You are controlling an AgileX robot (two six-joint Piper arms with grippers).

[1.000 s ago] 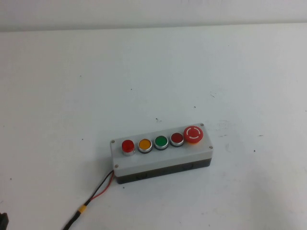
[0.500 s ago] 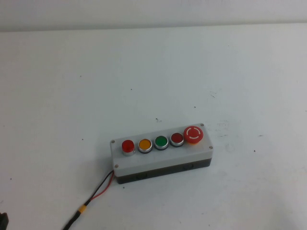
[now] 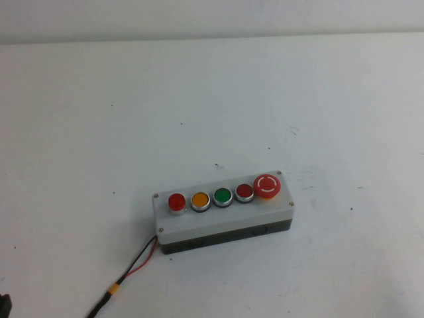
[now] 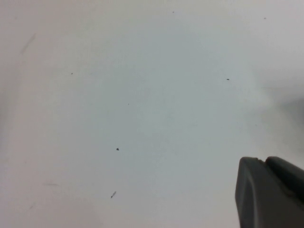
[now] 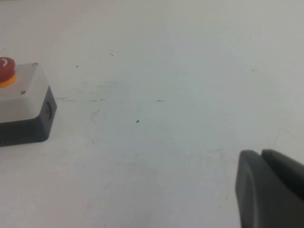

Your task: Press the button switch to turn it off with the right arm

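Observation:
The grey button box (image 3: 199, 228) lies on the white table in the high view. The button switch (image 3: 176, 202) is the bright-red round button at the left end of its row. Neither arm reaches into the high view. My right gripper (image 5: 261, 153) shows only in the right wrist view, shut and empty, low over bare table and well off to the side of the box's end (image 5: 28, 111) that carries the large mushroom button (image 5: 5, 69). My left gripper (image 4: 263, 160) is shut and empty over bare table in the left wrist view.
Beside the button switch the row holds an orange button (image 3: 200, 199), a green button (image 3: 222, 196), a darker red button (image 3: 244, 192) and the mushroom button (image 3: 267, 186). A red and black cable (image 3: 136, 262) runs from the box's left end to the front edge.

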